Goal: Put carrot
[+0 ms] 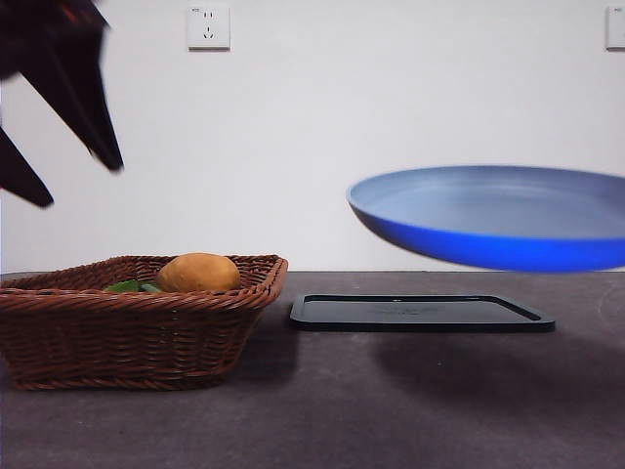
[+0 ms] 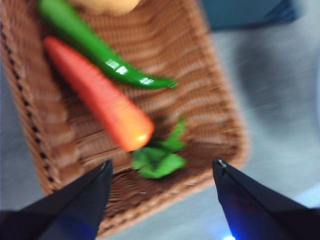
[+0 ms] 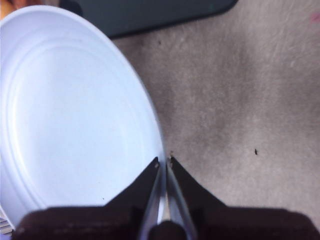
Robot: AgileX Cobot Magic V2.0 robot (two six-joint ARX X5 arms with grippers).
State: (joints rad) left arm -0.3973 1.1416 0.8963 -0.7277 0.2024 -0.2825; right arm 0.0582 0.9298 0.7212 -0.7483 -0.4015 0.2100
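Note:
The red-orange carrot (image 2: 97, 95) with green leaves lies in the brown wicker basket (image 2: 210, 115), beside a green pepper (image 2: 95, 50). My left gripper (image 2: 162, 172) is open and empty, hovering above the basket over the carrot's leafy end. In the front view it shows as dark jaws at the top left (image 1: 68, 107) above the basket (image 1: 137, 332); the carrot is hidden there apart from green leaves (image 1: 132, 286). My right gripper (image 3: 164, 162) is shut on the rim of a blue plate (image 3: 75, 115), held in the air at the right (image 1: 498, 215).
A rounded yellow-orange potato-like lump (image 1: 198, 273) sits in the basket. A flat black tray (image 1: 420, 313) lies on the dark table under the held plate. White wall with a socket (image 1: 208, 27) behind.

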